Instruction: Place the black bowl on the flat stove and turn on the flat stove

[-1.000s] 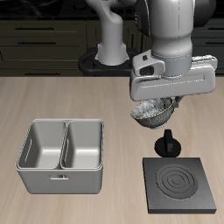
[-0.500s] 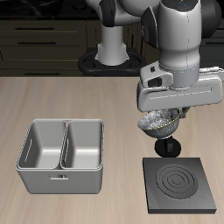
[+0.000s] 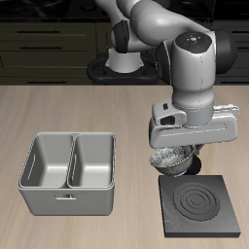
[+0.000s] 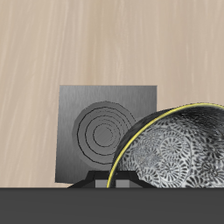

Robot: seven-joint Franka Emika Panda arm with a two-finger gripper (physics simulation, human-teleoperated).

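Observation:
My gripper (image 3: 181, 148) is shut on the rim of the black bowl (image 3: 169, 160) and holds it tilted in the air, just behind and above the back edge of the flat stove (image 3: 200, 205). The stove is a dark square plate with concentric burner rings. Its knob (image 3: 192, 167) is mostly hidden behind the bowl. In the wrist view the bowl (image 4: 179, 153) shows its pale speckled inside close up, beside the stove (image 4: 107, 131). My fingertips show there at the bottom.
A grey two-compartment caddy (image 3: 68, 173) stands on the wooden table beside the stove, near the front edge. The robot's base and dark cabinets are at the back.
The gripper has carried the bowl forward and downward, from farther back over the table to just above the stove's back edge. The knob is now largely covered.

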